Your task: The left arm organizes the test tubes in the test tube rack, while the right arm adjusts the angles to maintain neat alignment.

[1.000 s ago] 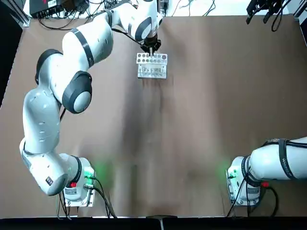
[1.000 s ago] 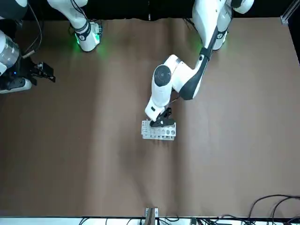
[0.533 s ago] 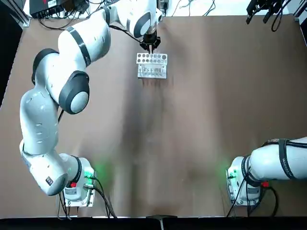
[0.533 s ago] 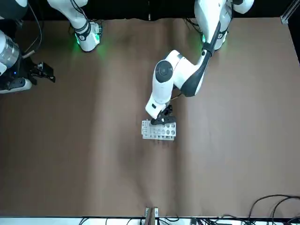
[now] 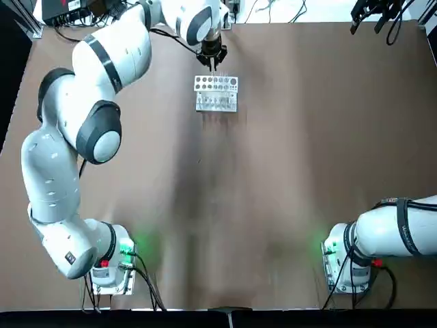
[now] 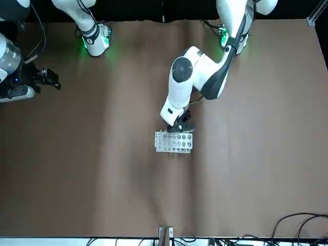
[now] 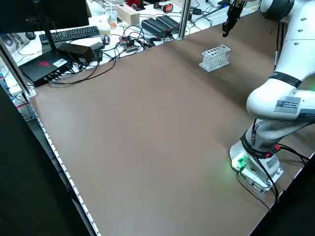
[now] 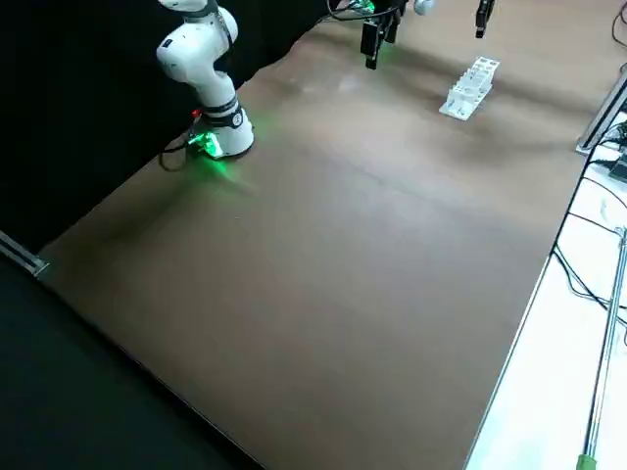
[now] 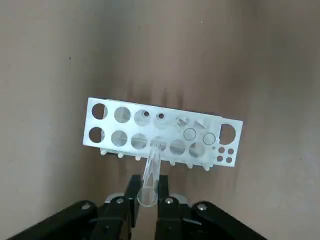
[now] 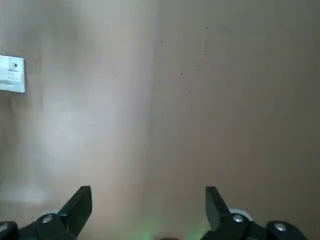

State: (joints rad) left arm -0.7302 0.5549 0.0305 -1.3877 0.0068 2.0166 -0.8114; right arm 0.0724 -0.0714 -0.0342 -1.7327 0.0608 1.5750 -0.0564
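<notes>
Now the left claw (image 9: 148, 186) is lifting a pinched test tube (image 9: 151, 170) above the rack (image 9: 114, 132), presumably for re-seating (right claw (image 10: 149, 192) waiting aside, spread).

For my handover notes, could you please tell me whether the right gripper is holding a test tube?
No, in its wrist view the right gripper is spread open with only bare table between its fingers.

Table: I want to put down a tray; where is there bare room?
Widest is the table between the rack and right arm. It is crowded at the rack, with the left gripper holding a tube.
</notes>
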